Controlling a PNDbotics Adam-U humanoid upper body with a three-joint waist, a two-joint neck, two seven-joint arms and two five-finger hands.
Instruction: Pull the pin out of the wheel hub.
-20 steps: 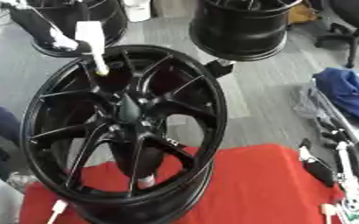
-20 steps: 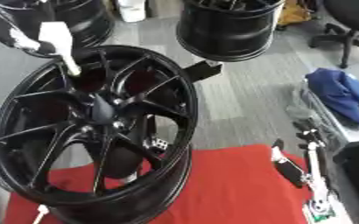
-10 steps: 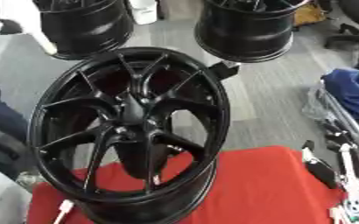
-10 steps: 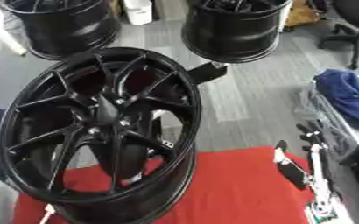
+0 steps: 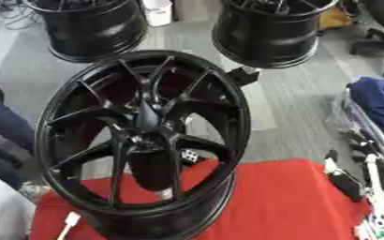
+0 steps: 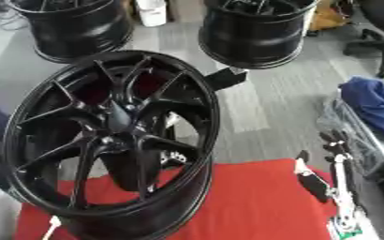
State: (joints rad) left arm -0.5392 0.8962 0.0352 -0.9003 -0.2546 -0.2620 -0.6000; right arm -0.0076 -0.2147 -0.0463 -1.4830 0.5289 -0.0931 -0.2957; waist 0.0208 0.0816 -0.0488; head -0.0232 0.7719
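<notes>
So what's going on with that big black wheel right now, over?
Only my right hand in view. Black wheel stands tilted on the red cloth. No pin visible at its hub. Nothing blocking the front.

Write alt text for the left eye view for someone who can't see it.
A large black spoked wheel stands tilted on a red cloth, with one robot hand in view at right. Two more black rims sit on the grey floor behind it, blue fabric at right.

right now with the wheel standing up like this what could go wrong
1. The black wheel stands tilted on its rim at the edge of the red cloth; a pull at the hub might tip or roll it.
2. The one robot hand in view is away from the wheel, so nothing visibly steadies it.
3. The white-and-black robot hand at the right is near the wheel and could be knocked if it rolls.
</notes>
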